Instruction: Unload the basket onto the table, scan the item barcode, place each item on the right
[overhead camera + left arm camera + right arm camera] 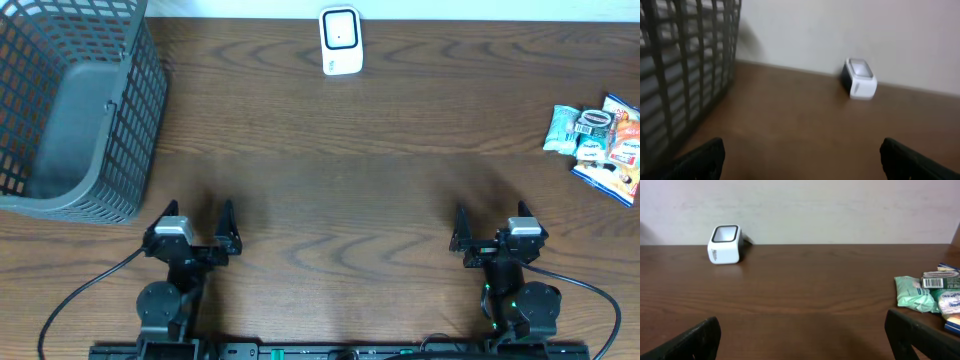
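Both claws, left (200,229) and right (491,228), stood wide open and empty at the near edge of the table (330,170), probably in a rest pose. The packets (597,142) lay at the far right, nearer the right claw. The scanner (341,41) stood at the far middle, reachable by both arms, and the basket (75,105) stood at left.

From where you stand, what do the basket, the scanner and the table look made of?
Basket: probably moulded grey plastic, matte; its walls are an even lattice of slots. Scanner: looks like glossy white plastic, with a pale, dark-rimmed window on its face. Table: dark brown wood grain with a faint sheen; solid wood or laminate, I cannot tell.
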Robot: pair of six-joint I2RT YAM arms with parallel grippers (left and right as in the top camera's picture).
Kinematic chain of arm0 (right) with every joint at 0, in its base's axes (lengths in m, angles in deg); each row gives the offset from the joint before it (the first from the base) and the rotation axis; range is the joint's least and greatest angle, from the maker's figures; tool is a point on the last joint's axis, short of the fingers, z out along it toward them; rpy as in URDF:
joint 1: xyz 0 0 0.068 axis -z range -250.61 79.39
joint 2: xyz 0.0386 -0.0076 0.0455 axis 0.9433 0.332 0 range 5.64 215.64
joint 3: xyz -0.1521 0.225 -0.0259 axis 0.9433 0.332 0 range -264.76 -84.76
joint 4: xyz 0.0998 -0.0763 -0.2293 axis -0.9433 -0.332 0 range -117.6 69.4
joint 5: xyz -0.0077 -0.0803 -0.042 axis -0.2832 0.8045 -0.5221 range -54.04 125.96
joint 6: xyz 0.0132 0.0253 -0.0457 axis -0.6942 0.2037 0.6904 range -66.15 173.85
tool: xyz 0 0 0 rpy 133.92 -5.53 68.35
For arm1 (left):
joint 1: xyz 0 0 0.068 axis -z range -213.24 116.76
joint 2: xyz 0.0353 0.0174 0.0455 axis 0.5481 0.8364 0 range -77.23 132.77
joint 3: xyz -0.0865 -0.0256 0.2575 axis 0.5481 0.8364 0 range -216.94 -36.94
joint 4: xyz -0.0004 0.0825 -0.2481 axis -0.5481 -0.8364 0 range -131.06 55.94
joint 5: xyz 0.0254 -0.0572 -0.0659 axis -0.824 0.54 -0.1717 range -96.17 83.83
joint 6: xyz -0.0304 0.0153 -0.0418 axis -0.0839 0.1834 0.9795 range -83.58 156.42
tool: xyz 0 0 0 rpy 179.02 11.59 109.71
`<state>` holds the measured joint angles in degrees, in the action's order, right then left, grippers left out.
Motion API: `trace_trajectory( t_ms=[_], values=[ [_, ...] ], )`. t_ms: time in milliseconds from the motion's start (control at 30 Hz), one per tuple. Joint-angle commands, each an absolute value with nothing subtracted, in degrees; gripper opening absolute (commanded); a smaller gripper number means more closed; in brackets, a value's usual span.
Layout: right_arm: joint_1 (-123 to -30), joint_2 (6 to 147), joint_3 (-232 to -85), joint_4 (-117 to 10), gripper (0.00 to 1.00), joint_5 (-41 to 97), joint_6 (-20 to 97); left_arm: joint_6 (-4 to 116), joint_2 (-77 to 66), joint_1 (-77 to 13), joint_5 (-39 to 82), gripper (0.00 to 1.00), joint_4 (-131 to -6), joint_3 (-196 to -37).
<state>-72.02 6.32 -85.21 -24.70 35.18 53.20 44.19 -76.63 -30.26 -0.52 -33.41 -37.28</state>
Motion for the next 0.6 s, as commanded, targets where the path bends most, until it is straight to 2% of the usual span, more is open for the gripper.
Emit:
trace_trajectory(
  t_ms=[0, 300, 567],
  values=[
    [-72.1, 6.0, -85.1, -25.0, 0.99, 35.4, 53.1, 41.3, -77.2, -30.7, -0.3, 0.98, -36.3, -37.2],
    [-72.1, 6.0, -85.1, -25.0, 0.99, 35.4, 53.1, 41.1, -77.2, -30.7, -0.6, 0.98, -37.7, -37.2],
    [-72.1, 6.0, -85.1, -25.0, 0.99, 35.4, 53.0, 36.2, -77.2, -30.7, -0.9, 0.98, -37.9, -37.2]
  ],
)
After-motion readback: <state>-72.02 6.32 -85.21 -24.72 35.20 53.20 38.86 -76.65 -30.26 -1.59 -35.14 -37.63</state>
